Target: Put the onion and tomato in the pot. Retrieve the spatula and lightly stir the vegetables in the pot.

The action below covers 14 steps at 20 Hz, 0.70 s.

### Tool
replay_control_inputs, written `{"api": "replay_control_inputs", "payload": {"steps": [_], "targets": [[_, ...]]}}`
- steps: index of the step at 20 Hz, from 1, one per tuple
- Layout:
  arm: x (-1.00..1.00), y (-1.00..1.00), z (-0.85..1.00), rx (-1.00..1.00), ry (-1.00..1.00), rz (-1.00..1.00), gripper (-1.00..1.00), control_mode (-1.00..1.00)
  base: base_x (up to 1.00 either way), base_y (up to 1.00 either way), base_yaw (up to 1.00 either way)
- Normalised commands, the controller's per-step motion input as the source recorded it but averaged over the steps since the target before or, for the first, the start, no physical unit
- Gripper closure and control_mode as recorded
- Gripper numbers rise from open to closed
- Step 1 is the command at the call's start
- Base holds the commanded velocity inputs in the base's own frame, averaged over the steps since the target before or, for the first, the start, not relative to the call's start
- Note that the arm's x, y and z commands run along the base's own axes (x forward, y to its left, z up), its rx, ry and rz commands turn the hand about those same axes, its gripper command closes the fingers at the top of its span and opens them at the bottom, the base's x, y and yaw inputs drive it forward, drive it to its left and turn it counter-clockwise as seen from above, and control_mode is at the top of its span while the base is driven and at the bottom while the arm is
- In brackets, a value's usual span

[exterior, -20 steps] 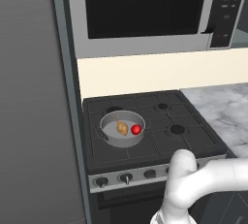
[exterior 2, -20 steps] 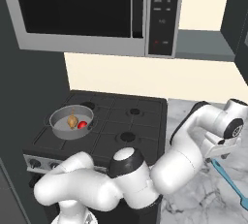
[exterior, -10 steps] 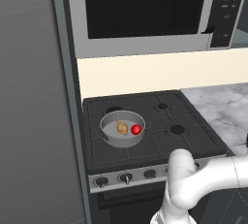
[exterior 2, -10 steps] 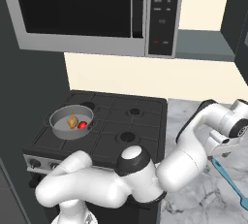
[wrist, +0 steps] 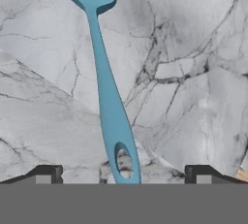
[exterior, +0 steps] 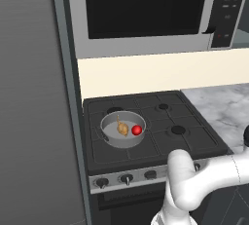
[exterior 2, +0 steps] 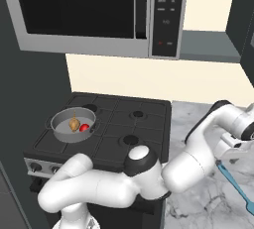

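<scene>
Now our gripper (wrist: 124,178) hangs wide open, empty, over the spatula (wrist: 107,97) on the marble table (wrist: 193,72). We'd judge it light, stiff, slick; pinch mid-handle.

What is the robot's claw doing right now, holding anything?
Gripper: open, holding nothing, over the spatula lying on the marble counter.

Teal on grey-veined marble
Slim teal-blue plastic spatula (wrist: 107,92) lies mid-frame on white marble countertop (wrist: 193,48); lower-left, round grey metal pot (exterior: 123,130) holds golden-brown papery onion (exterior: 122,128) and glossy red tomato (exterior: 137,130).

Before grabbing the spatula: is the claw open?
Open. In the hand view the claw has its tips wide apart over the spatula lying on the counter.
</scene>
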Motion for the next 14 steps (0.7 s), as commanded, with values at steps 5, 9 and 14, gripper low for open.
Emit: {"api": "replay_control_inputs", "payload": {"steps": [5, 9, 14], "targets": [[-0.09, 0.06, 0.0, 0.0, -0.17, 0.01, -1.0, -1.0, 0.0, 0.0, 0.0], [-0.04, 0.15, -0.07, -0.02, -0.06, 0.02, -1.0, -1.0, 0.0, 0.0, 0.0], [0.0, 0.03, -0.19, -0.02, 0.0, 0.01, -1.0, -1.0, 0.0, 0.0, 0.0]]}}
